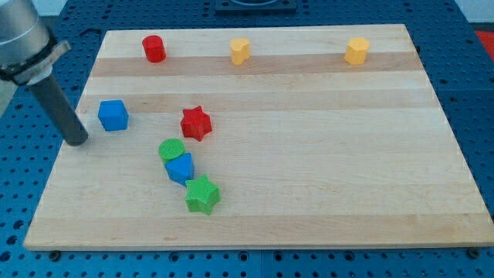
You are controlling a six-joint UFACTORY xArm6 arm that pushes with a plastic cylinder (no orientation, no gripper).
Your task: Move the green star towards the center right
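Observation:
The green star [202, 194] lies at the lower left-middle of the wooden board [324, 154]. Just above it and touching sits a blue block [180, 167], and above that a green round block [171, 149]. A red star [195, 123] lies up and to the right of the green round block. My tip [78, 140] rests near the board's left edge, well to the left of the green star and just lower left of a blue cube [113, 115].
A red cylinder [154, 49] stands at the top left. A yellow block [241, 51] sits at the top middle and another yellow block [356, 50] at the top right. A blue perforated table surrounds the board.

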